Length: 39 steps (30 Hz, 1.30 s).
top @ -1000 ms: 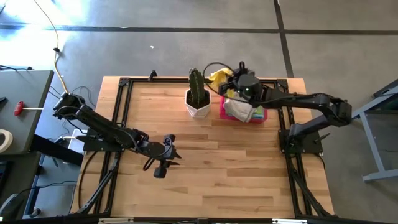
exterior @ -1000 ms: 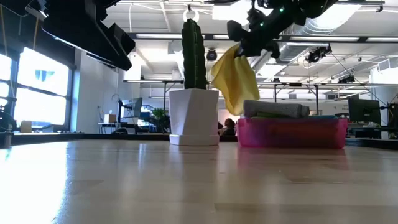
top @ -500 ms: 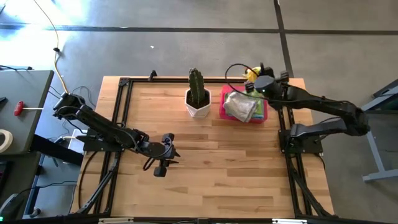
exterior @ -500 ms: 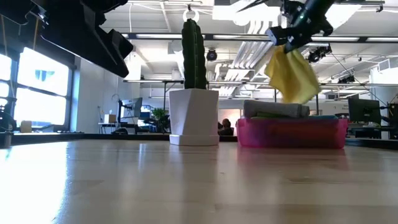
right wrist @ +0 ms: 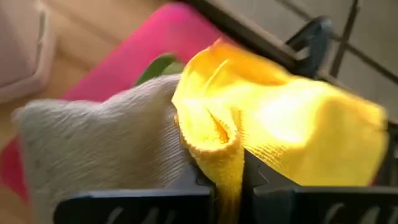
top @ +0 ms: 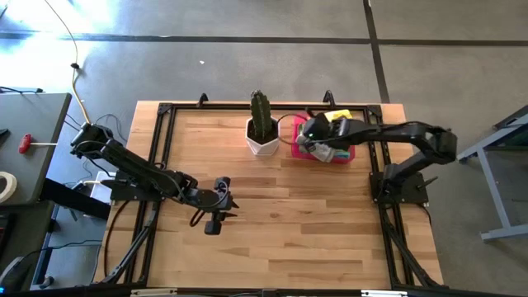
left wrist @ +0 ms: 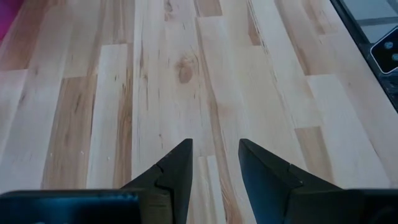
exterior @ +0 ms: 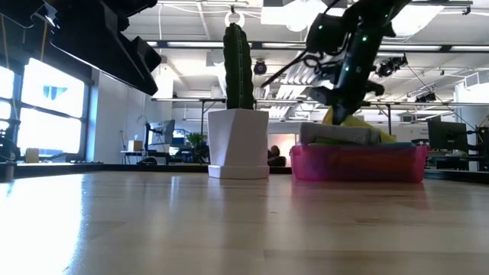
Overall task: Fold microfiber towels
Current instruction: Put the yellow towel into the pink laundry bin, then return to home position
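1. The right gripper has its jaws pinched tight on a fold of the yellow towel, just above the pink tray at the counter's far edge.
2. The grey towel lies in that tray, touching the yellow one.
3. The left gripper hangs over bare counter near the middle, jaws partly spread, holding nothing.

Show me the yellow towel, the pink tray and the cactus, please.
yellow towel [right wrist: 280, 118]: right wrist view, its bunched middle.
pink tray [exterior: 359, 164]: low view, its front wall.
cactus [exterior: 238, 65]: low view, middle of its green stem.
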### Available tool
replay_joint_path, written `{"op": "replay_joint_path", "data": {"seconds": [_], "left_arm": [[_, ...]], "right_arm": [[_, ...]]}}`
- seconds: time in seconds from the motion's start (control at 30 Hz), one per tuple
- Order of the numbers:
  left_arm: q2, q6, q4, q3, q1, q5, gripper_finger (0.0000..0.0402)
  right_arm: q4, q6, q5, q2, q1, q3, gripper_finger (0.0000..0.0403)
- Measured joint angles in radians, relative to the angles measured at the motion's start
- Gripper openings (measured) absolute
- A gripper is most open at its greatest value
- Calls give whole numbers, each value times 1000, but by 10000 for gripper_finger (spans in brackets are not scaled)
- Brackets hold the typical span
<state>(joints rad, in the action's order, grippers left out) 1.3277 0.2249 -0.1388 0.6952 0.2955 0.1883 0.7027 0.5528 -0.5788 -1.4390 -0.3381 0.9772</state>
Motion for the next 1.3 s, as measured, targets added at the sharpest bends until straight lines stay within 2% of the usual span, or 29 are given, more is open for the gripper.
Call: {"op": "replay_joint_path", "data": {"seconds": [0.17,0.43,0.63,0.7,0.8,1.0,1.17,1.3], "left_arm": [[0,0,0,0,0,1,119],[0,0,0,0,0,4,119],[0,0,1,0,0,6,119],[0,0,2,0,0,7,119],[0,0,4,0,0,7,119],[0,0,5,0,0,7,119],[0,0,1,0,0,53,119],[0,-23,0,0,-1,120,119]], "right_arm": [[0,-15,64,-61,14,50,2],[-10,-40,31,-37,41,144,2],[15,-77,137,-85,89,123,2],[13,-88,144,-106,105,120,7],[-1,-92,144,-120,122,120,28],[-15,-138,201,-99,141,121,101],[-10,-156,207,-10,144,121,143],[8,-242,205,82,152,121,153]]}}
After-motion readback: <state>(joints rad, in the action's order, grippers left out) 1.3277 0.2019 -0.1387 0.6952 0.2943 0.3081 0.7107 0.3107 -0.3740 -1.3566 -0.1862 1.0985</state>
